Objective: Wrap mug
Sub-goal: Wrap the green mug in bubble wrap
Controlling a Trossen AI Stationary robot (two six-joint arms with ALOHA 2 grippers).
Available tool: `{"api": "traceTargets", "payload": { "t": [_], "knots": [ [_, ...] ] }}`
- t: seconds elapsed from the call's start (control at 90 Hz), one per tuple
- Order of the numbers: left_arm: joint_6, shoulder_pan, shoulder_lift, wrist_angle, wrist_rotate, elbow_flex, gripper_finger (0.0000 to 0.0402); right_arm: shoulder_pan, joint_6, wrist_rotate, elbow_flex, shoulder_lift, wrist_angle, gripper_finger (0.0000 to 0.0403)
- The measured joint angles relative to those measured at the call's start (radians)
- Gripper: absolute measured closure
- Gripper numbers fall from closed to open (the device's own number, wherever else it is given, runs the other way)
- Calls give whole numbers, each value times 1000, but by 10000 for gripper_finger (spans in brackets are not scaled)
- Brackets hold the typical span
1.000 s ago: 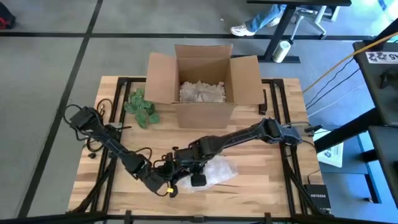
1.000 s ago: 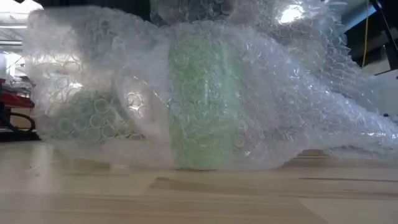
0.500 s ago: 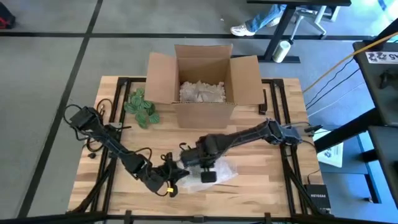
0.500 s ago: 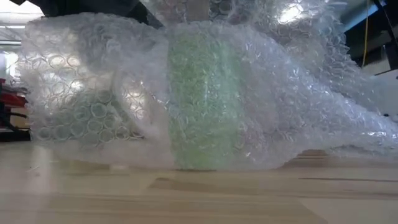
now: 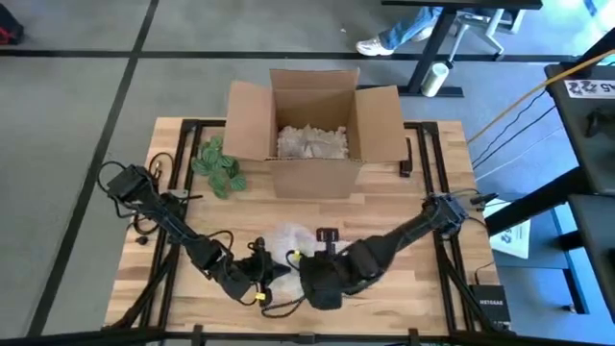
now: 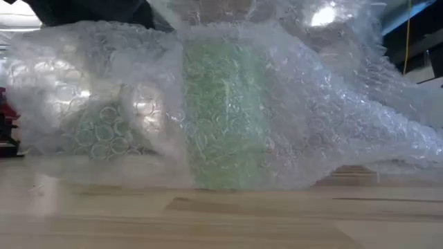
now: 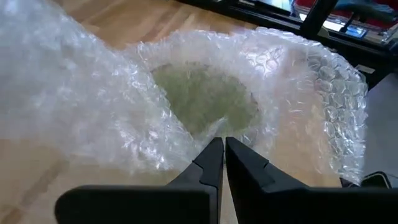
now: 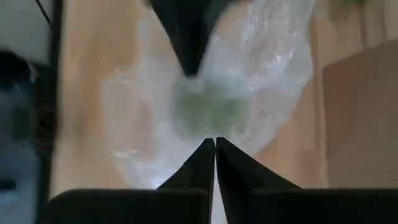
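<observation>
A green mug (image 6: 225,111) stands upright on the wooden table under a sheet of clear bubble wrap (image 6: 332,117), which is draped over it and spreads to both sides. From above, the wrap (image 5: 286,240) shows as a pale heap near the table's front. My left gripper (image 7: 219,144) is shut at the wrap just beside the mug (image 7: 205,99). My right gripper (image 8: 214,144) is shut too, its tips over the wrap to the right of the mug (image 8: 211,106). The right arm (image 5: 384,252) reaches in from the table's right. My left gripper pinches a raised fold of the bubble wrap (image 7: 214,129) between its two fingertips, right beside the mug's rim. It comes in slanting down from the table's left. The sheet rises slack toward the fingers; the rest lies over the mug and on the table. My right gripper: whether its shut tips touch the wrap, I cannot tell.
An open cardboard box (image 5: 312,125) with pale packing inside stands at the table's far middle. A green leafy thing (image 5: 219,165) lies left of it. Bare wood lies to the right of the wrap. A person's shoes (image 5: 384,43) show on the floor beyond the table.
My right arm still reaches in from the table's right, and its gripper has drawn back to the right and points down over the wrap from there. The wrap's left part has bulged a little farther left; the mug has stayed put.
</observation>
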Motion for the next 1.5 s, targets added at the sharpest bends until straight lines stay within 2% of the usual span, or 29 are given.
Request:
{"api": "traceTargets", "payload": {
  "t": [0.211,0.411,0.544,0.644,0.744,0.811,0.867,0.989,1.056,1.133,1.322,1.5],
  "knots": [
    [4,-8,0,-1,0,0,402,141,225,142,-36,-1,24,402],
    [5,-8,0,1,0,0,402,280,560,443,-186,0,17,402],
    [5,-2,0,16,0,0,402,313,776,604,-329,0,30,402],
    [16,4,0,34,0,0,402,303,860,659,-447,0,122,402],
    [52,8,0,72,0,0,402,274,814,705,-577,-18,346,402],
    [61,14,0,76,1,0,402,239,677,684,-670,-48,564,403],
    [63,14,0,75,1,0,402,205,509,627,-750,-74,794,403],
    [63,19,0,76,5,0,402,124,76,409,-927,-121,1392,403],
    [60,19,0,76,16,0,402,79,-68,284,-995,-149,1616,403],
    [58,19,-1,76,23,0,402,35,-131,209,-1049,-197,1672,403],
    [48,19,-1,76,30,0,402,-12,-126,179,-1201,-343,1583,403],
    [49,22,-1,80,31,0,402,13,14,185,-1429,-506,1592,403]
  ]
}}
